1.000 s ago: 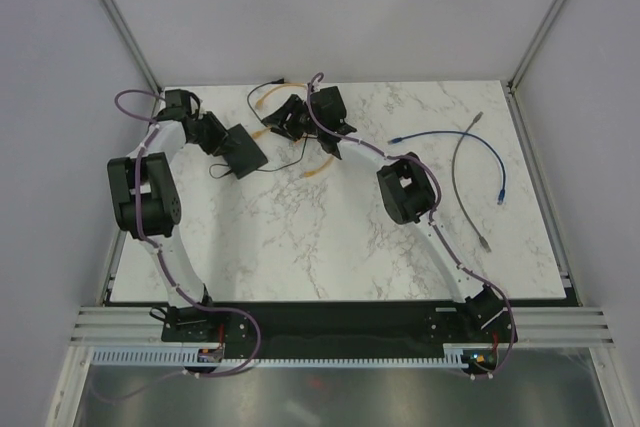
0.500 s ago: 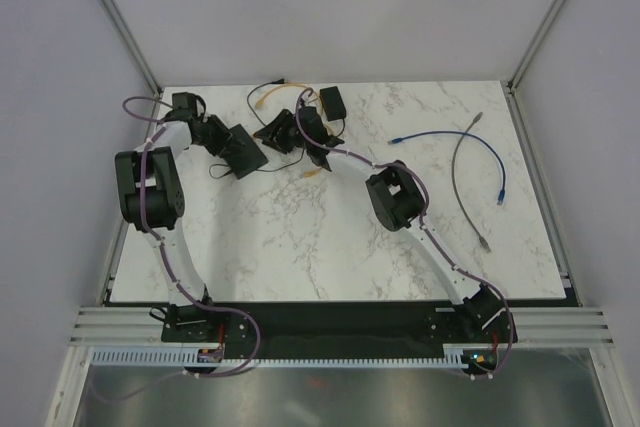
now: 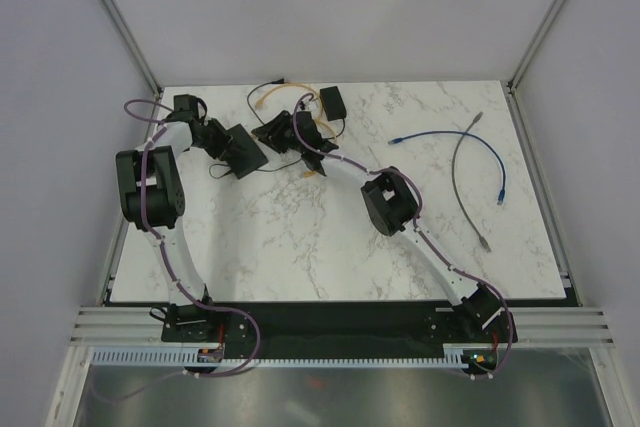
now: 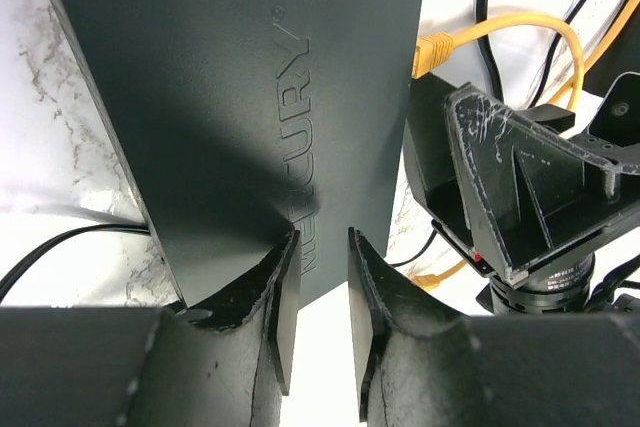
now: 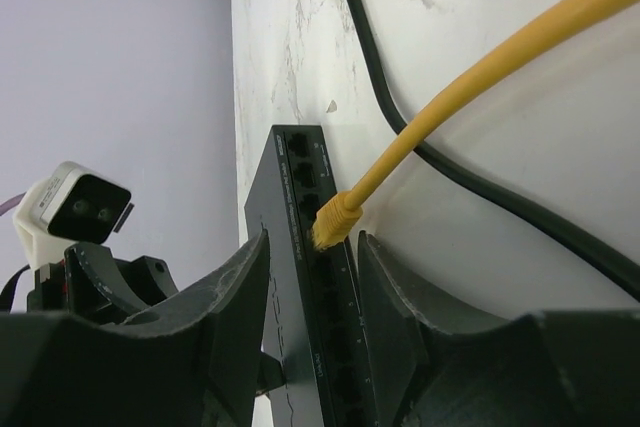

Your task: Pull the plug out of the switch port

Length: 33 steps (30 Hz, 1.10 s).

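Flanking the yellow plastic plug with right fingers, parted, gripping nothing. Seated in the switch port of the flat matte-black box, eleven o'clock on the marble surface. At its corner, left fingers a sliver apart; cannot tell any grip.

switch box cropped by left wrist frame top, its near corner behind left end effector, lower ports part-masked by right end effector, yellow cable and black cord exit frame, contact on plug unclear
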Motion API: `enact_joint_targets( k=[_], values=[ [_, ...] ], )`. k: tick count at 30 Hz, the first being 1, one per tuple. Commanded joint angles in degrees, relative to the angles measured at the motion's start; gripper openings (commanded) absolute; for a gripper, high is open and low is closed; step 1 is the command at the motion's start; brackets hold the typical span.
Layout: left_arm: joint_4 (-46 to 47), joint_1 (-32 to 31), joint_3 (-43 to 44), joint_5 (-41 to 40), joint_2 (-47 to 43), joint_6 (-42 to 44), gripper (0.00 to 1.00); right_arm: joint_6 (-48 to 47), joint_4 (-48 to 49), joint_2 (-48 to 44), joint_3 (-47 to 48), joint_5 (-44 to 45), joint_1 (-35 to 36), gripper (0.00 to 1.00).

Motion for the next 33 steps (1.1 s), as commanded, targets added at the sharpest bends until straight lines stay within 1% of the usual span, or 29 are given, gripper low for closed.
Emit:
enact_joint_targets(
  k=[1,8,11,14,15,17,18,20,25,27,28,30,33],
  values=[
    [-1.08,-0.17,-0.32,-0.73,-0.13,-0.12,0.33,1.33,0.05,2.61,3.25,3.79,0.85,0.48],
    [-1.96,-0.17,0.20,0.06,0.40,0.40,0.33,1.69,-0.56,3.50,3.51,3.96,1.56,0.42],
    [-2.05,-0.17,0.12,0.32,0.31,0.41,0.33,2.30,-0.22,3.76,3.60,4.14,1.91,0.42],
    [-1.96,-0.17,0.03,1.11,-0.12,1.46,0.33,3.97,0.31,4.46,3.60,4.05,2.09,0.37],
    [-1.96,-0.17,0.11,1.38,-0.39,1.81,0.33,4.23,0.40,4.72,3.69,4.05,2.09,0.31],
    [-1.96,-0.26,0.29,1.82,-0.83,3.21,0.33,4.50,0.49,4.64,3.43,3.09,2.09,0.26],
    [-1.87,-0.17,0.38,1.91,-1.44,3.57,0.33,4.41,0.75,4.47,3.34,2.65,2.09,0.24],
    [-1.96,-0.08,0.99,1.82,-1.88,4.36,0.33,3.54,1.80,3.76,2.20,0.64,2.09,0.25],
    [-1.87,0.09,4.15,0.42,-2.15,4.19,0.33,1.60,5.41,-0.62,-5.18,-4.99,2.17,0.24],
    [-1.87,0.35,5.12,-0.55,-1.80,4.10,0.33,1.51,6.73,-2.03,-7.55,-7.62,2.17,0.21],
    [-1.87,0.62,6.26,-0.73,-1.36,3.84,0.33,1.86,7.51,-4.13,-11.13,-8.07,2.17,0.21],
    [-1.87,0.79,7.40,-0.29,-0.83,3.66,0.33,2.65,11.11,-6.34,-15.10,-8.34,2.17,0.21],
    [-1.78,0.88,8.90,-0.12,-0.04,3.31,0.33,2.92,10.34,-8.10,-17.30,-10.79,2.26,0.21]
  ],
)
